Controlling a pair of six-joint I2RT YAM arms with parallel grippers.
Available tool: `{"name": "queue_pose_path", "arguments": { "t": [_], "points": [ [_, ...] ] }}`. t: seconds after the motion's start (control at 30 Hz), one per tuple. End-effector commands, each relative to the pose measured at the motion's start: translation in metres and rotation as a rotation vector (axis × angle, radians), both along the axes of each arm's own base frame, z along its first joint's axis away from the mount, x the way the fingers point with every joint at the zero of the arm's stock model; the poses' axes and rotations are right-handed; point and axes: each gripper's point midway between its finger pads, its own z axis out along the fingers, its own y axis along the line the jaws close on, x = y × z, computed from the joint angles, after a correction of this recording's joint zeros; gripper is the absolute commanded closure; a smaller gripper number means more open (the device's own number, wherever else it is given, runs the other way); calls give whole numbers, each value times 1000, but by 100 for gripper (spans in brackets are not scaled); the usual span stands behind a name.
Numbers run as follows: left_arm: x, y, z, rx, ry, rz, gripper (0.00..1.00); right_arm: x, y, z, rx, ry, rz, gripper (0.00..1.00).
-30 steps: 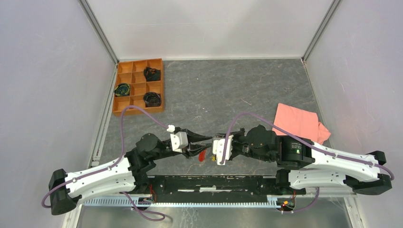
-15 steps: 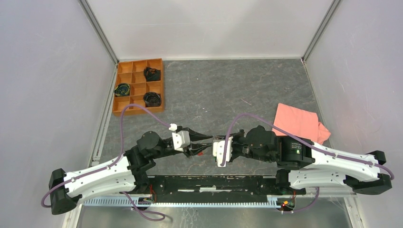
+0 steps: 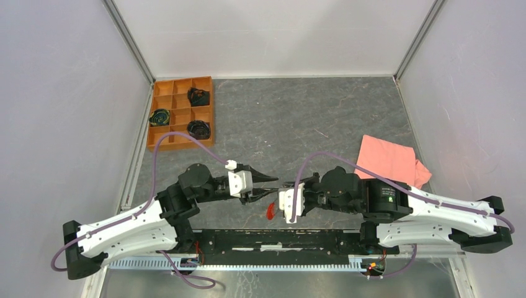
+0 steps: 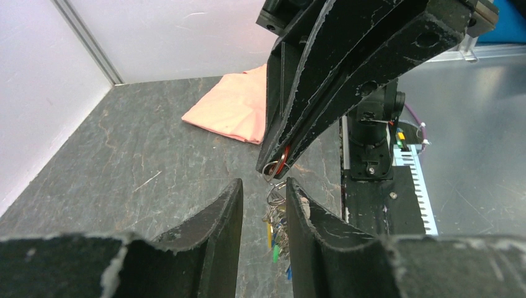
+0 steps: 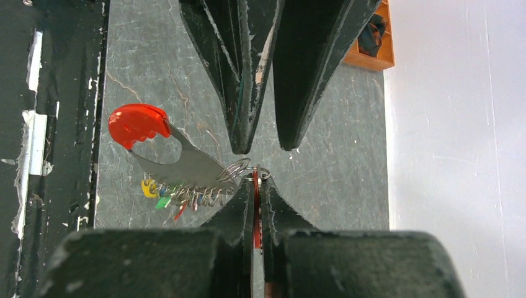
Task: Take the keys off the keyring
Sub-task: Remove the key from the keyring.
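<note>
Two arms meet tip to tip over the table's (image 3: 298,118) near edge, the keyring (image 5: 244,167) between them.
The right gripper (image 5: 256,181) is clamped shut on the keyring's red strap, with the ring poking out past its tips. The keys (image 5: 186,197) hang from the ring in a bunch, one with a large red head. The left gripper (image 5: 263,146) has its jaws apart and grips nothing, tips just beside the ring. A pink cloth (image 3: 387,159) lies to the right.

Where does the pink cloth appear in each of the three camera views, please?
Top external: pink cloth at the right, on the table.
Left wrist: upper centre, behind the right gripper.
Right wrist: not in it.
Shared landmark: the right gripper, shut on the red strap, shows in all three.
</note>
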Motion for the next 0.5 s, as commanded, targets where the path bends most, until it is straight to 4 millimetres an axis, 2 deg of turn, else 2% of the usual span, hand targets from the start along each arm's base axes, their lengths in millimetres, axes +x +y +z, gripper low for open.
{"name": "queue_pose_path", "arguments": {
  "t": [0.0, 0.47],
  "points": [
    [-11, -5, 4, 50, -45, -76, 62, -5, 0, 38, 116, -29, 27, 99],
    [-12, -16, 0, 84, -51, -119, 62, -9, -2, 37, 103, -21, 38, 99]
  ]
}}
